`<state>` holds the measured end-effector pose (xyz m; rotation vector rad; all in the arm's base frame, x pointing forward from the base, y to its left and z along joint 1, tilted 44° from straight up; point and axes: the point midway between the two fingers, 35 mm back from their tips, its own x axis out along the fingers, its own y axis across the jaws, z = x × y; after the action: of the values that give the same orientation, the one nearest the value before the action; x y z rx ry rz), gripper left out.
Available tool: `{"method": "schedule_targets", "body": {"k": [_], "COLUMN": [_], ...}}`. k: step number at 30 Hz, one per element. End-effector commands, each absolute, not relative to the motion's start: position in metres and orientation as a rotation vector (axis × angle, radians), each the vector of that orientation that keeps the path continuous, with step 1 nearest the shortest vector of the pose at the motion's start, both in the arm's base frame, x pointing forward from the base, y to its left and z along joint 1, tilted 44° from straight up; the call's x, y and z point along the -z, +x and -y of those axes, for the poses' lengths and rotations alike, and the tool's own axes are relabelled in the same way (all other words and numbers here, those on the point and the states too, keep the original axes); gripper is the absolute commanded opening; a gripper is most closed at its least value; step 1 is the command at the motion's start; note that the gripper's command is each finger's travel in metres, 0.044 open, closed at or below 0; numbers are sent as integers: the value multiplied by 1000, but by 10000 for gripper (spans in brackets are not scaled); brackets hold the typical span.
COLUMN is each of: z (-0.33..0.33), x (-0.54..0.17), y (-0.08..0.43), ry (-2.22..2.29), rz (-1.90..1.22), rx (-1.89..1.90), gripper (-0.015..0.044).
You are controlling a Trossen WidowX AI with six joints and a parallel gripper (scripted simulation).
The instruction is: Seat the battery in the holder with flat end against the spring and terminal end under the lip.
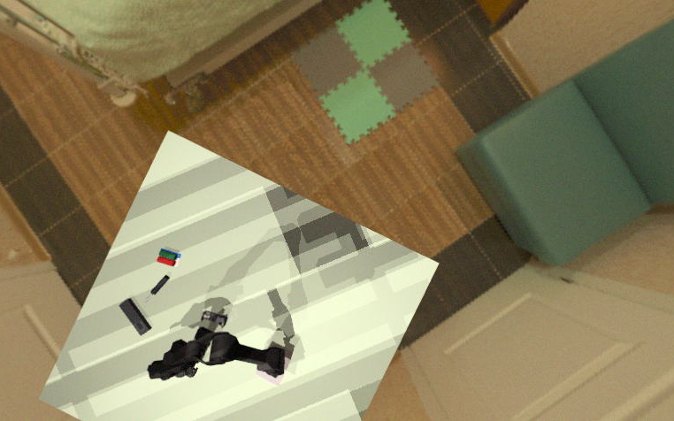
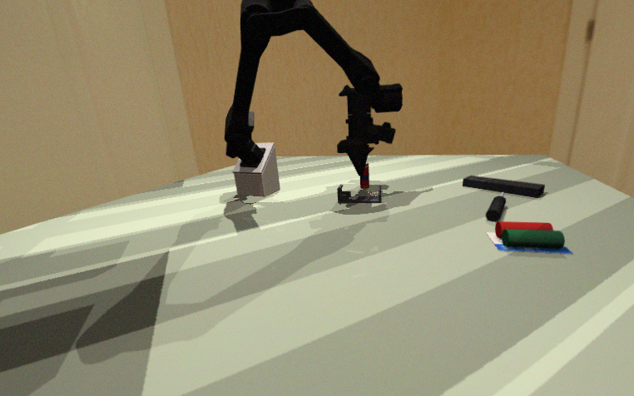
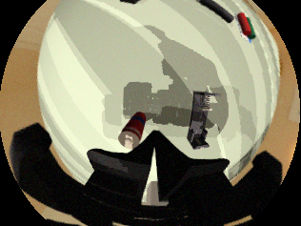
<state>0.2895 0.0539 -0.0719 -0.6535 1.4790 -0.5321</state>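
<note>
The red battery [image 2: 364, 180] [image 3: 135, 127] with a blue band stands upright on the table, its pale end up; the arm hides it in the top view. The black holder [image 1: 218, 320] [image 2: 359, 200] [image 3: 196, 115] lies open side up beside it, empty. Its coil spring [image 2: 373, 194] [image 3: 206, 101] is at one end, and a taller end wall [image 2: 340, 194] stands at the other. My gripper [image 2: 361, 173] [image 3: 155, 133] is shut and empty. It points down, with its tips near the battery's upper part; whether they touch it I cannot tell.
A black bar [image 1: 134, 316] [image 2: 502, 185], a dark-handled screwdriver [image 1: 160, 285] [image 2: 495, 209], and a red cylinder [image 1: 165, 261] [image 2: 523, 229] and green cylinder [image 1: 168, 255] [image 2: 533, 239] on a card lie on the table. The arm's pale base block [image 2: 269, 172] stands beyond the holder's taller end.
</note>
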Motion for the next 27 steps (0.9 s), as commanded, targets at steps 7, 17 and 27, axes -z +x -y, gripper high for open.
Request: {"method": "schedule_targets", "body": {"k": [7, 17, 27], "z": [-68, -80, -92], "x": [82, 93, 105], "y": [292, 291, 289], "ry": [-639, -638, -638], "rz": [-1473, -1473, -1473], "rx": [530, 530, 530], "gripper": [0, 0, 0]}}
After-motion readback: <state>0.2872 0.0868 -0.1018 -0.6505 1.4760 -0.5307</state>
